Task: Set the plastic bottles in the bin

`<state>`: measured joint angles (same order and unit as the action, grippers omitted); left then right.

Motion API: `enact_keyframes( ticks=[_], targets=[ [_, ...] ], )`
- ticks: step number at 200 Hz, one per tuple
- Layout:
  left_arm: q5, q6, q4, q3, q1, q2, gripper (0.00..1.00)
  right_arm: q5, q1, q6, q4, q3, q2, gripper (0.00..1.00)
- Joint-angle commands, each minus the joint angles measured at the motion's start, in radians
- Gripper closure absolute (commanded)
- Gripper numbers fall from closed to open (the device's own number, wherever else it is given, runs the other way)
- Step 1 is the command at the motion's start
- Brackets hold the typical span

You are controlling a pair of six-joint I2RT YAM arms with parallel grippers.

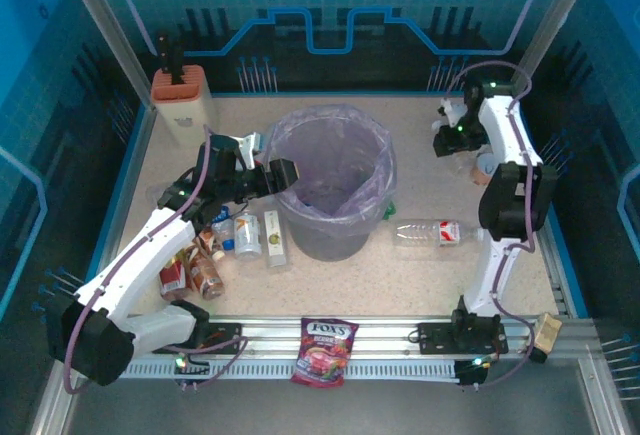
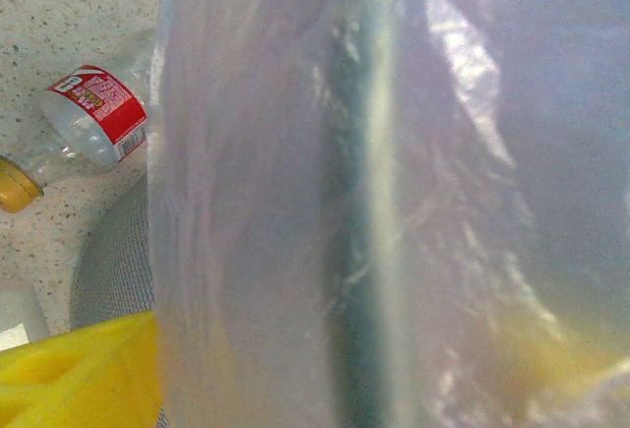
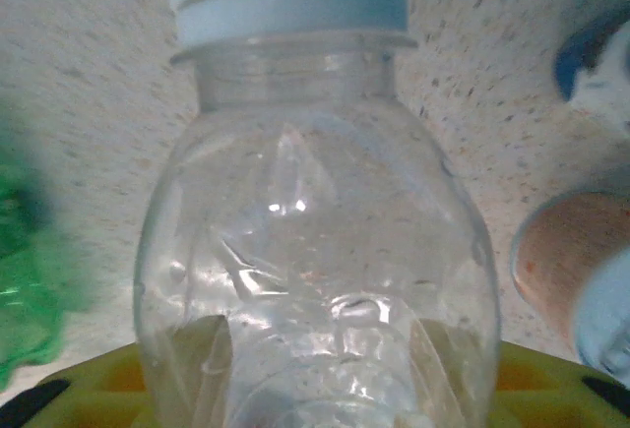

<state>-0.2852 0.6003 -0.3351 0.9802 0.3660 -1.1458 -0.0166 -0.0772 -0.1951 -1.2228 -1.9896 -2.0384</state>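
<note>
One clear bottle (image 3: 315,251) is sitting between the jaws of my right gripper (image 1: 452,141) at the far right of the table (image 1: 420,275), well apart from the bin (image 1: 375,150); they are biting, and I am carrying it above the table; my left gripper (image 1: 283,172) is hanging spread at the rim

bin (image 1: 322,237) — grey, purple-lined, upright | clear bottle (image 1: 425,233) lying right | bottles (image 1: 246,236) clustered left
</note>
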Motion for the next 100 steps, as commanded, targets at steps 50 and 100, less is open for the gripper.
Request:
enact_keyframes(
  ticks=[50, 100],
  targets=[
    [0.015, -0.02, -0.016, 0.026, 0.009, -0.035, 0.22, -0.054, 0.258, 0.143, -0.31, -0.453, 0.123, 0.5],
    [0.006, -0.017, -0.001, 0.028, 0.011, -0.054, 0.22, -0.009, 0.534, 0.186, -0.34, -0.641, 0.112, 0.5]
  ],
)
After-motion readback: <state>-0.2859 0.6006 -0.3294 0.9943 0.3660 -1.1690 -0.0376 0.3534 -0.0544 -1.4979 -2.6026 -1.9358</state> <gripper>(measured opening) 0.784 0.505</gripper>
